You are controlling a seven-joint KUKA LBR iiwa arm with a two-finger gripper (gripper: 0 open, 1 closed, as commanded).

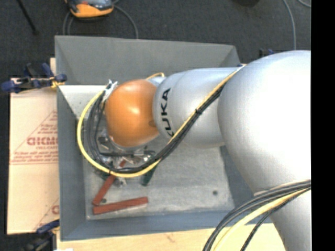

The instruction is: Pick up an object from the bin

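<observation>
My gripper (123,160) hangs low over the front left part of the bin, mostly hidden under the arm's orange cover and cables. Just below it a reddish-brown stick (104,189) lies slanted, with its upper end reaching under the gripper. A second reddish-brown flat bar (121,204) lies almost level on the bin floor, a little nearer the front wall. A small dark green piece (146,178) pokes out beside the yellow cable at the gripper's right.
The arm covers the bin's middle and right from the right side. Grey floor shows to the right of the bars, with a tiny dark speck (215,193) on it. The bin's left and front walls stand close to the sticks.
</observation>
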